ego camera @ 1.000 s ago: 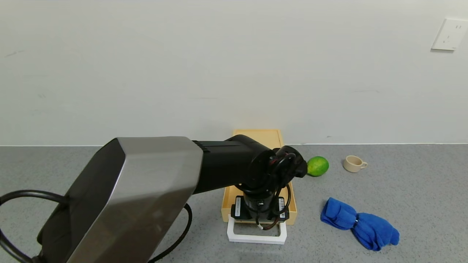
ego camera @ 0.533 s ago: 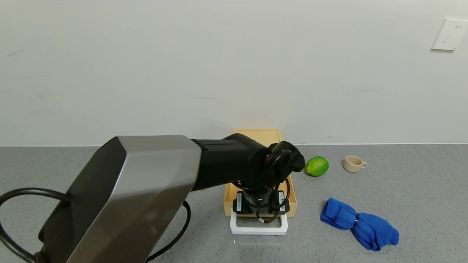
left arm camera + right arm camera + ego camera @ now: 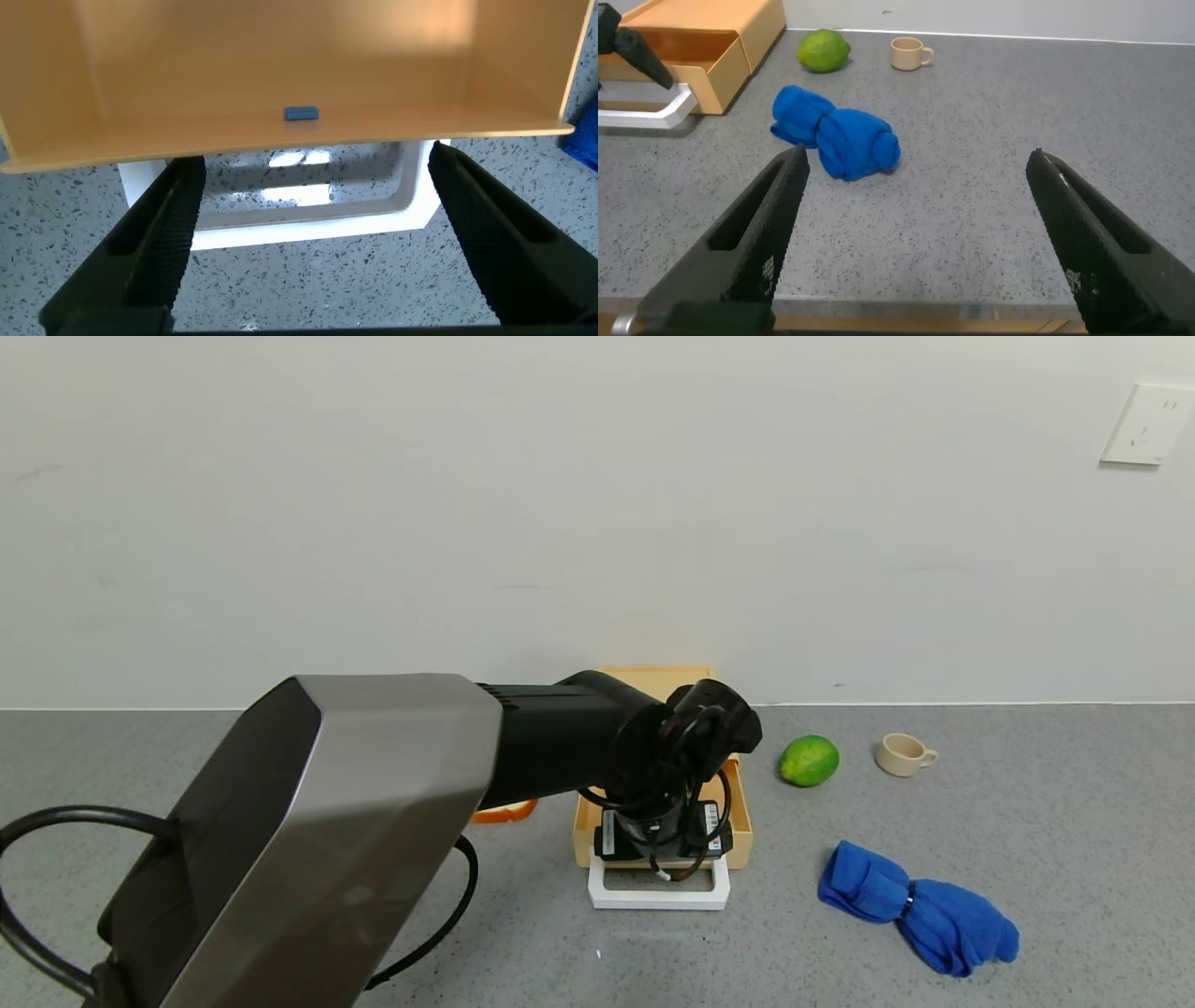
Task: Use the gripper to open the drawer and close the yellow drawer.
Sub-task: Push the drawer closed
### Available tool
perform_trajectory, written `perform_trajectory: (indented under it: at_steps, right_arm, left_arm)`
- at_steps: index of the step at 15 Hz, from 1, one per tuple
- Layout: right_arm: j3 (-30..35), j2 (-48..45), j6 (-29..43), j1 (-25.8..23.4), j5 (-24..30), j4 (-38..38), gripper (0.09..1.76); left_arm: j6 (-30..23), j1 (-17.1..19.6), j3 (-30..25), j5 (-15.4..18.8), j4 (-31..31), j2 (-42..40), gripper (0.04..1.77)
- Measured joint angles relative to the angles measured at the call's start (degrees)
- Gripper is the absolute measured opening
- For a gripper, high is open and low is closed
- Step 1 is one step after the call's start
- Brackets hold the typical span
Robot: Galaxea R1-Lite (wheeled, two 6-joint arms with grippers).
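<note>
The yellow drawer point(image 3: 740, 814) stands part way out of its low casing point(image 3: 655, 676) by the wall, its white loop handle point(image 3: 659, 897) toward me. My left gripper point(image 3: 661, 847) hangs over the drawer's front edge, pointing down. In the left wrist view the left gripper point(image 3: 315, 173) is open. Its fingers point(image 3: 168, 229) stand wide apart over the two ends of the handle point(image 3: 308, 224) and hold nothing. The tray's inside point(image 3: 280, 65) holds only a small blue tab point(image 3: 300, 114). My right gripper point(image 3: 917, 163) is open and empty over the table's near edge, right of the drawer.
A green lime point(image 3: 808, 760) and a small beige cup point(image 3: 904, 753) sit right of the drawer. A rolled blue cloth point(image 3: 915, 907) lies at the front right. An orange object point(image 3: 504, 813) peeks out from under my left arm.
My left gripper has moved toward the wall, and the drawer has slid farther into its casing with it. The handle now lies closer to the casing.
</note>
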State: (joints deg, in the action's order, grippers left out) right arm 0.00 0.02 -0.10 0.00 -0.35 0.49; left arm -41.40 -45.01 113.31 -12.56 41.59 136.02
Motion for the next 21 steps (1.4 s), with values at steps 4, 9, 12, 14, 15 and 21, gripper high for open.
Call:
perform_trajectory:
  at_steps: [4, 9, 12, 14, 15, 21]
  right_arm:
    - [0.0, 0.0, 0.05, -0.02, 0.0, 0.04, 1.71]
    - [0.0, 0.0, 0.05, 0.0, 0.0, 0.02, 1.71]
    - [0.0, 0.0, 0.02, 0.0, 0.0, 0.02, 1.71]
    - [0.0, 0.0, 0.02, 0.0, 0.0, 0.04, 1.71]
    - [0.0, 0.0, 0.02, 0.0, 0.0, 0.02, 1.71]
    - [0.0, 0.0, 0.02, 0.0, 0.0, 0.02, 1.71]
  left_arm:
    - [1.11, 0.72, 0.02, -0.01, -2.12, 0.39, 1.72]
    - [3.25, 1.73, 0.13, -0.01, -3.6, 0.74, 1.72]
    - [4.44, 2.32, 0.26, -1.46, -6.13, 0.99, 1.72]
    - [5.0, 2.51, 0.26, -1.69, -7.5, 1.13, 1.72]
    - [5.4, 2.67, 0.26, -1.69, -8.14, 1.18, 1.72]
    - [7.78, 4.16, 0.24, -1.77, -13.07, 1.68, 1.72]
